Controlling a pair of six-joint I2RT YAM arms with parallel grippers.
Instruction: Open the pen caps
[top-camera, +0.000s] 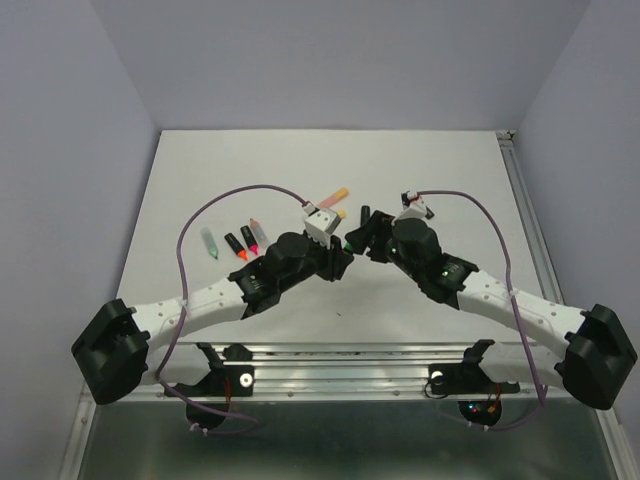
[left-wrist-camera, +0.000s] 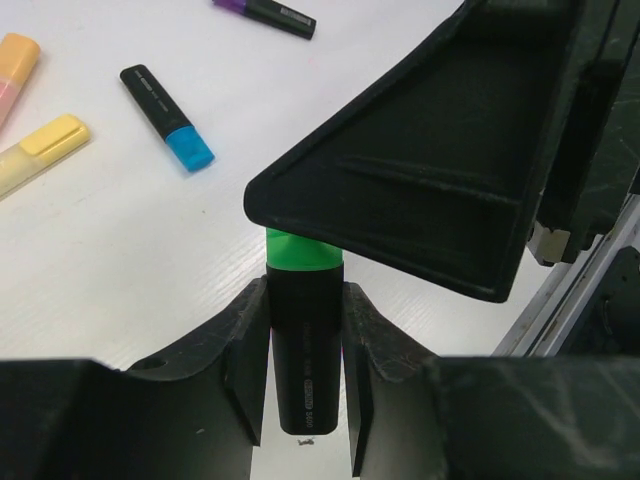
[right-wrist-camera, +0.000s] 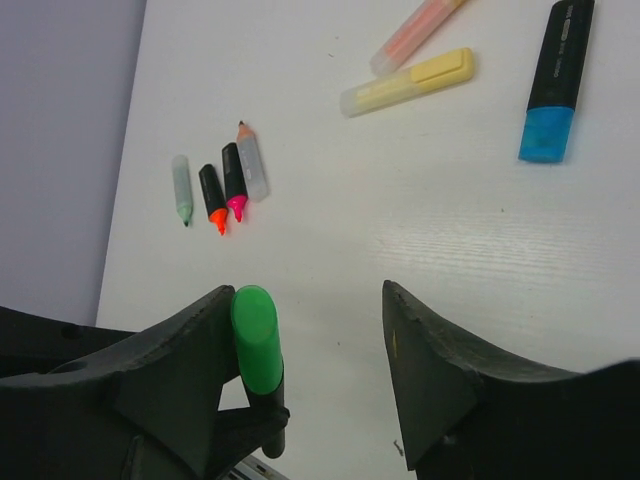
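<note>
My left gripper (left-wrist-camera: 305, 400) is shut on the black barrel (left-wrist-camera: 305, 350) of a marker with a green pen cap (left-wrist-camera: 303, 250), held above the table. My right gripper (right-wrist-camera: 310, 330) is open around that green cap (right-wrist-camera: 256, 340). The cap rests against one finger (right-wrist-camera: 180, 350), and the other finger (right-wrist-camera: 440, 360) stands well clear of it. In the top view the two grippers meet at the table's middle, left gripper (top-camera: 338, 262) and right gripper (top-camera: 360, 236), with the green cap (top-camera: 349, 243) between them. A blue pen cap (right-wrist-camera: 546, 135) is on its black marker.
Several uncapped markers lie in a row at the left: pale green (right-wrist-camera: 181, 188), orange-tipped (right-wrist-camera: 212, 197), pink-tipped (right-wrist-camera: 234, 180). A yellow pastel marker (right-wrist-camera: 408, 83) and an orange pastel marker (right-wrist-camera: 415, 32) lie behind. A purple-capped marker (left-wrist-camera: 265, 10) lies further off.
</note>
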